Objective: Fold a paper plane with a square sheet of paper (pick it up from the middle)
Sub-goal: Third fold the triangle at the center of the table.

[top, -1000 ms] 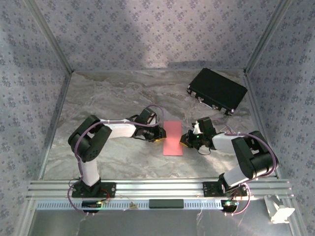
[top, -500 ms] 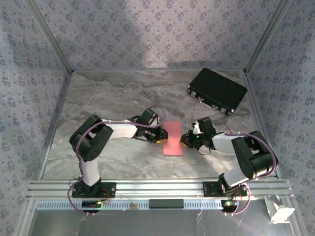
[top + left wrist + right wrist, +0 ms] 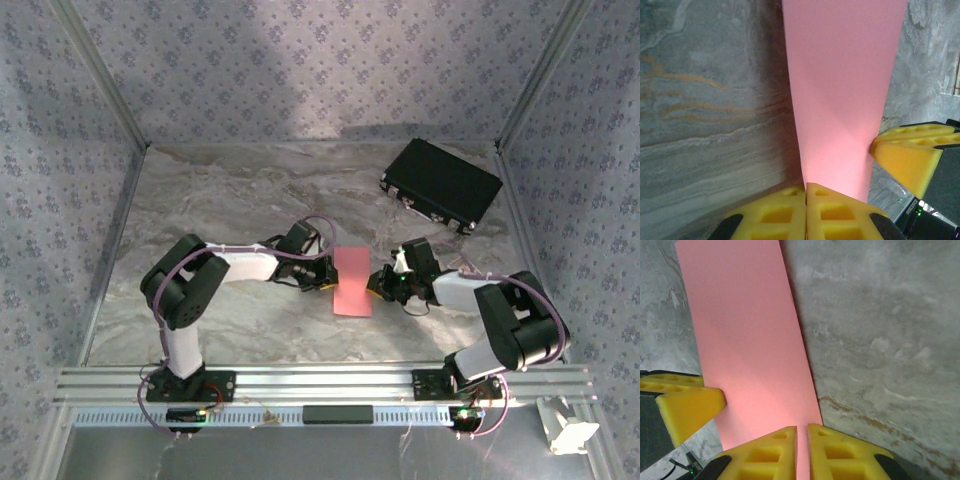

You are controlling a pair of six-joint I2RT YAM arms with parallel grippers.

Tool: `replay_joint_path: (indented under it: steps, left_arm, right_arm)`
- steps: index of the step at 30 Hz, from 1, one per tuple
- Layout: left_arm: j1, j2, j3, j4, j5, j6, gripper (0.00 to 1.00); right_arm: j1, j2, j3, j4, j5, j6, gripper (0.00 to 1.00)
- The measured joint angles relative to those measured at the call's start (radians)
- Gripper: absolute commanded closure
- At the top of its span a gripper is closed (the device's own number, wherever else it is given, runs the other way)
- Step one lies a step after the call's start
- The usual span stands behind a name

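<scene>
Saw the square sheet of paper, folded to a narrow pink strip, lying flat on the marble table just below centre of the top view. Found left gripper clenched at the strip's left edge, yellow pads pressed together at the bottom of its wrist frame; could not tell whether paper was pinched. Found right gripper slightly parted at the strip's right edge, thin slit between pads, pink showing through. Noted black case upper right, well apart.

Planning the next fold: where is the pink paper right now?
Top view: the pink paper lies mid-table, between the left gripper and the right gripper.
</scene>
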Motion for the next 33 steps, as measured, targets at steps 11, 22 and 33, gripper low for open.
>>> replay_joint_path:
  steps: [11,22,33]
  left_arm:
    - [0.048,-0.079,-0.030,-0.008,0.009,0.000,0.95]
    - [0.055,-0.086,-0.053,-0.031,0.010,0.000,0.95]
    - [0.055,-0.090,-0.053,-0.031,0.010,-0.004,0.95]
  right_arm:
    - [0.126,-0.233,0.040,-0.175,0.156,-0.130,0.51]
    - [0.539,-0.370,0.034,-0.121,0.542,-0.454,0.43]
    - [0.825,-0.193,0.024,-0.001,0.815,-0.817,0.42]
